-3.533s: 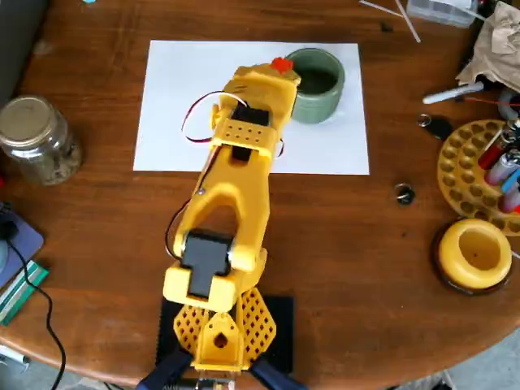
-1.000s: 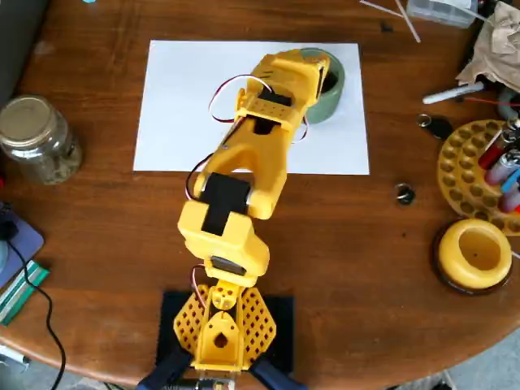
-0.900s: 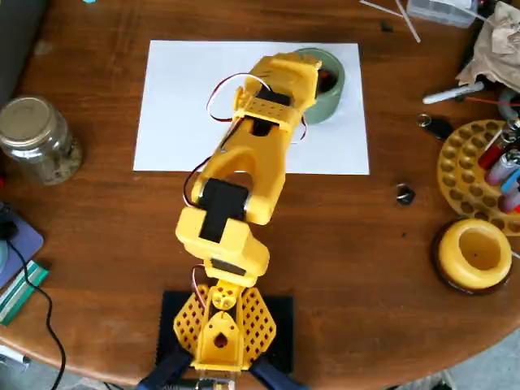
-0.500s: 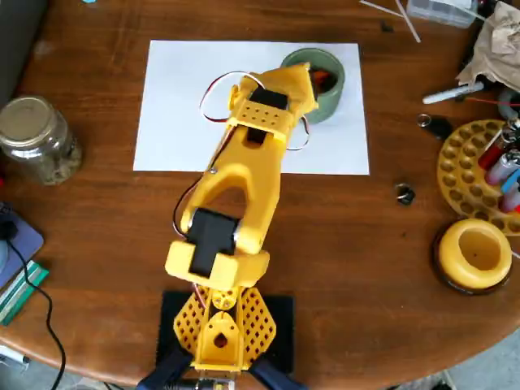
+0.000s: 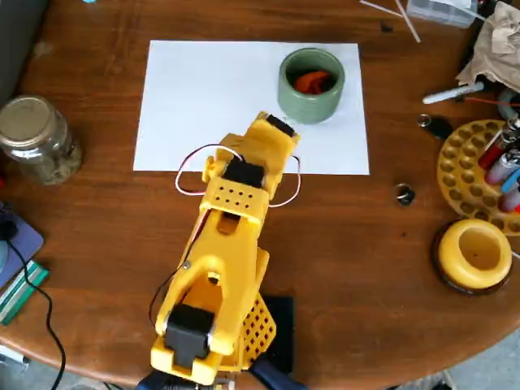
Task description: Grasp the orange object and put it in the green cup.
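One bright orange object (image 5: 312, 81) lies inside the sage-green cup (image 5: 311, 104).

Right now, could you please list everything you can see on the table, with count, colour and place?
green cup: one, sage green, upper right of the paper.
orange object: one, orange-red, inside the cup.
paper sheet: one, white, centre top.
glass jar: one, clear with metal lid, left.
ring-shaped bowl: one, yellow, right.
holed tray: one, yellow, holding pens, right edge.
table: one, brown wood.
robot arm: one, yellow, centre bottom; jaws hidden beneath it.
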Available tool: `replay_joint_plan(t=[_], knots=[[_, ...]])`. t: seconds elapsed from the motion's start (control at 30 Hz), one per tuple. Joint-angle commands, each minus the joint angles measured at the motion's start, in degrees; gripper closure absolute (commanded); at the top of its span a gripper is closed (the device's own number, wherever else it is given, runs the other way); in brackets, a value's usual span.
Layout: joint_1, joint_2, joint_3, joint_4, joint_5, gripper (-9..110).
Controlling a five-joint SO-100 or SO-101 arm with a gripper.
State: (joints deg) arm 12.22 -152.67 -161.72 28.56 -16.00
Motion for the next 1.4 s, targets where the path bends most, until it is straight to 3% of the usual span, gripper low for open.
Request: replay_joint_plan(t=[0.0,0.2,0.5,1.13,1.37], knots=[[-1.1,-5.6,-4.7,0.6,8.3,102],[-2.0,-16.0,-14.7,2.5,15.7,102],[-6.5,-21.6,-15.7,20.4,20.8,102],[-9.3,-20.6,-15.7,26.3,21.4,102],[-9.0,-34.1,-15.7,37.3,21.3,102]])
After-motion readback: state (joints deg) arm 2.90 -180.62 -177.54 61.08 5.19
